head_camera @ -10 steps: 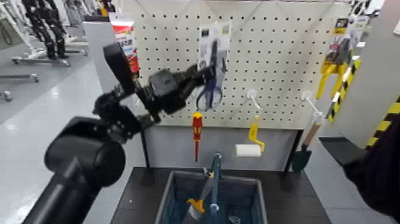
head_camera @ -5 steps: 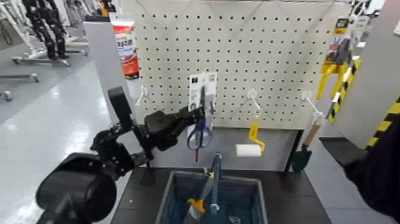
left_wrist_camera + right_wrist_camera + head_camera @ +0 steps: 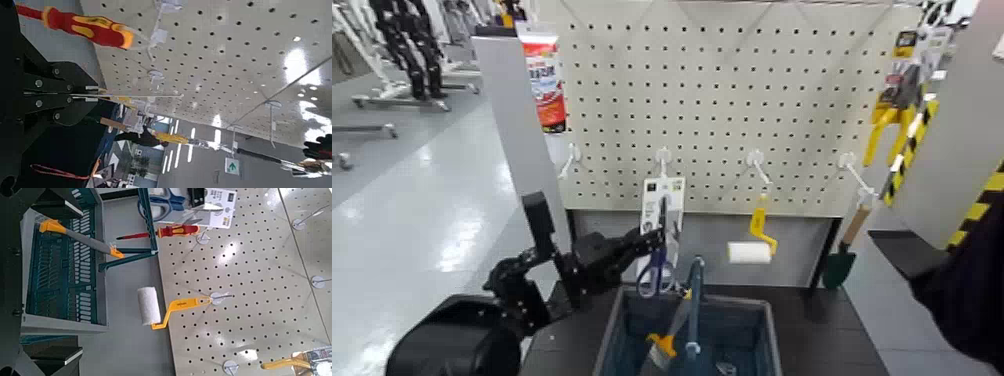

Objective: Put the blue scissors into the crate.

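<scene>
My left gripper (image 3: 650, 243) is shut on the white card (image 3: 663, 200) of the blue scissors (image 3: 655, 277). It holds the card upright in front of the pegboard, with the blue loops just above the far left rim of the dark blue-grey crate (image 3: 616, 322). The left wrist view shows the card edge-on (image 3: 117, 95) between my fingers (image 3: 55, 82). The right wrist view shows the scissors (image 3: 167, 195) beside the crate (image 3: 63, 274). My right arm (image 3: 972, 280) is parked at the right, and its gripper (image 3: 23, 286) is open and empty.
The crate's tall centre handle (image 3: 694, 300) stands just right of the scissors, and a yellow-handled brush (image 3: 663, 347) lies inside. A paint roller (image 3: 749, 252), a trowel (image 3: 839, 262) and bare hooks (image 3: 663, 157) are on the pegboard. The red-and-yellow screwdriver (image 3: 176, 231) hangs behind the card.
My left gripper has come down and back from the pegboard hook with the scissors card, from high on the board to just above the crate's far rim. The hook still holds the screwdriver.
</scene>
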